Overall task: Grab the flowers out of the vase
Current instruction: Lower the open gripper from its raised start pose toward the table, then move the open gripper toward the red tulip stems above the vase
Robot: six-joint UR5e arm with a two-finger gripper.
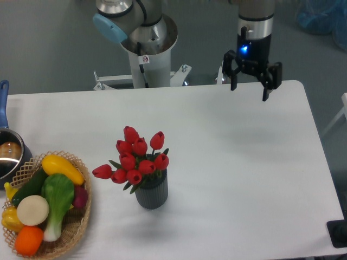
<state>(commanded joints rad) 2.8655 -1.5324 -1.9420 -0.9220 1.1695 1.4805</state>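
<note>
No readable text anywhere in the scene.

The only sign-like mark is a small white sticker (pixel 145 59) with a red and black symbol on the robot's grey base column (pixel 147 65), at the far side behind the table; it is too small to make out any words or figures. A blue light glows on the gripper (pixel 250 91) body at the far right, but it carries no lettering that can be read.
</note>
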